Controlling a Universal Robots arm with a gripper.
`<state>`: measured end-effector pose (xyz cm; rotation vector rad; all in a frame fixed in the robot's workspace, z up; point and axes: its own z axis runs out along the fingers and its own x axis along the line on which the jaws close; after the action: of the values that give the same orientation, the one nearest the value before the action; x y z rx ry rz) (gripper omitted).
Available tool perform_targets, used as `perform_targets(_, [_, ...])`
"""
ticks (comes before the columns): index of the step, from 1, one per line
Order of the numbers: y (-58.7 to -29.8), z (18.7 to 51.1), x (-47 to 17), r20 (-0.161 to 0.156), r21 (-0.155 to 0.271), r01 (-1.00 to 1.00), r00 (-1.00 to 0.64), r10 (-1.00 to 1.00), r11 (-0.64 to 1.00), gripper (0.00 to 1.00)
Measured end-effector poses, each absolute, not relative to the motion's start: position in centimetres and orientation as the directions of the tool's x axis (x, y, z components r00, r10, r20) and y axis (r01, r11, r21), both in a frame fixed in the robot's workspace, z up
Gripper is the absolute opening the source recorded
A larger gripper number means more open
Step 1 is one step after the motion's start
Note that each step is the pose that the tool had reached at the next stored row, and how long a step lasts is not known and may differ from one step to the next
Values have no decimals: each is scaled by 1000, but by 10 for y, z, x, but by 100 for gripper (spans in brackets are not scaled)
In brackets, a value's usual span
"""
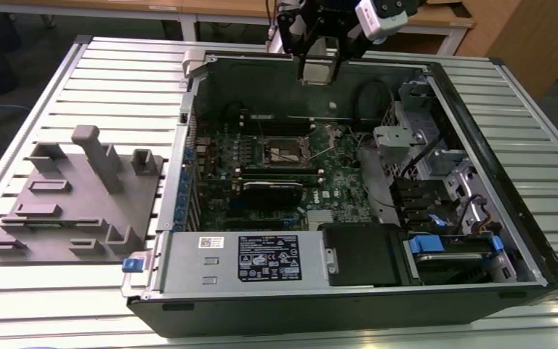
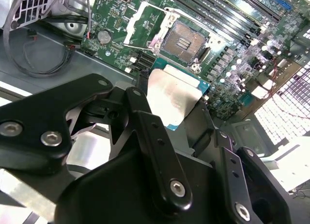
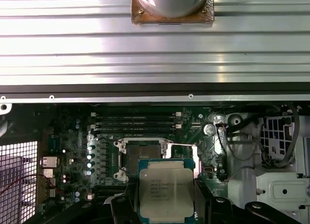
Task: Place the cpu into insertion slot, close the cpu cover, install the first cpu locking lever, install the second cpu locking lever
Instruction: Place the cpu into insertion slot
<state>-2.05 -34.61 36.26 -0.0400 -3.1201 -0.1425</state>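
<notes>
My gripper (image 1: 318, 67) hangs over the far wall of the open computer case, shut on the cpu (image 1: 318, 71). In both wrist views the cpu (image 3: 166, 191) (image 2: 172, 96) is a flat silver square with a green edge, clamped between the black fingers (image 3: 121, 209). It is held in the air, well above the green motherboard (image 1: 337, 190). The insertion slot (image 1: 287, 150) (image 2: 186, 40) (image 3: 140, 158) lies open and empty, its dark contact field showing. The cpu cover (image 2: 140, 21) stands swung up beside the slot. A thin locking lever (image 3: 181, 144) sticks out along the slot's edge.
The case (image 1: 177, 182) lies on its side on a slatted aluminium table (image 1: 85, 80). A black card (image 1: 271, 190) sits near the slot. The power supply (image 1: 250, 258) and a drive cage with a blue handle (image 1: 444, 243) fill the near end. A grey fixture block (image 1: 75, 196) stands on the exterior view's left.
</notes>
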Motion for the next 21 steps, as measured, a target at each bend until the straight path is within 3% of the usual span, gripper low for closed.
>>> perform_targets(21, [-346,356,-21,19,91,26,-1000,25,995,54])
